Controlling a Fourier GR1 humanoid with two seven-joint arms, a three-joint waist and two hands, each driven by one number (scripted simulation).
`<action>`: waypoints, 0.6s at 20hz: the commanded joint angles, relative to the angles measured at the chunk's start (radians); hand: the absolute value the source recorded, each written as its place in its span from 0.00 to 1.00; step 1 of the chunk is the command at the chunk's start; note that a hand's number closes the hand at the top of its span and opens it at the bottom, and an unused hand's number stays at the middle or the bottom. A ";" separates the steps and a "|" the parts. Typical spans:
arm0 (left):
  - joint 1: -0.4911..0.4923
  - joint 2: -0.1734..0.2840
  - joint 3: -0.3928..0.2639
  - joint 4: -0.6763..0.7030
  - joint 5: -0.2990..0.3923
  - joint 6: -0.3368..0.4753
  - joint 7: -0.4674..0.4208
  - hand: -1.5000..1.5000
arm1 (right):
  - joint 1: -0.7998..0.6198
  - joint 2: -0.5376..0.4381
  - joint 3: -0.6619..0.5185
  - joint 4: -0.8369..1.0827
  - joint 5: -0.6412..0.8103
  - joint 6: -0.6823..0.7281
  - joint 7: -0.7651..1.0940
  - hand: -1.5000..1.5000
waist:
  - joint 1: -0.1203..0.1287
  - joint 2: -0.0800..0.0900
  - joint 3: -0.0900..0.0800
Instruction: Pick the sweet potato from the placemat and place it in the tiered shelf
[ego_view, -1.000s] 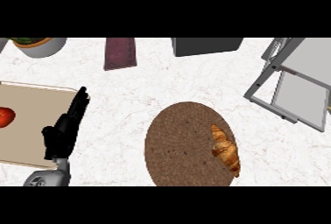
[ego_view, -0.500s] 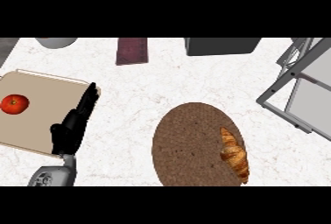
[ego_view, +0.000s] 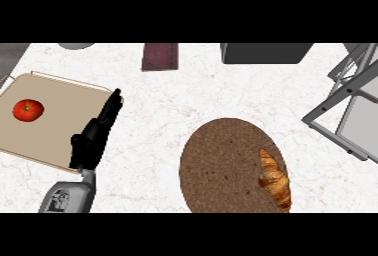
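Observation:
A round brown woven placemat (ego_view: 221, 165) lies on the white counter at the lower middle. On its right side rests a golden-brown, ridged item (ego_view: 275, 180) that looks like a croissant, with nothing touching it. The grey tiered shelf (ego_view: 345, 102) stands at the right edge, partly cut off. My left hand (ego_view: 94, 135) is at the lower left, fingers straight and pointing up, over the corner of a beige board and far from the placemat. It holds nothing. My right hand does not show.
A beige cutting board (ego_view: 63, 120) at the left carries a red tomato (ego_view: 28, 110). Along the back stand a dark maroon object (ego_view: 160, 56), a dark grey box (ego_view: 266, 52) and the bottom of a grey plant pot (ego_view: 76, 46).
The board and tomato have slid further into the picture from the left, and the left hand sits a little more to the right and higher. The item on the placemat has not moved.

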 joint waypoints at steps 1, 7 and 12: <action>-0.085 0.000 0.033 0.080 0.026 -0.021 -0.010 0.50 | -0.132 -0.063 0.059 0.106 -0.026 0.028 -0.013 1.00 | 0.017 0.006 0.000; -0.010 -0.022 -0.011 0.032 -0.017 0.001 -0.012 0.50 | -0.246 -0.080 0.124 0.208 0.086 0.047 -0.101 1.00 | 0.018 0.004 0.001; -0.052 -0.004 0.025 0.043 0.007 -0.021 -0.006 0.50 | -0.378 -0.111 0.195 0.217 0.133 -0.072 -0.100 1.00 | 0.020 0.004 0.000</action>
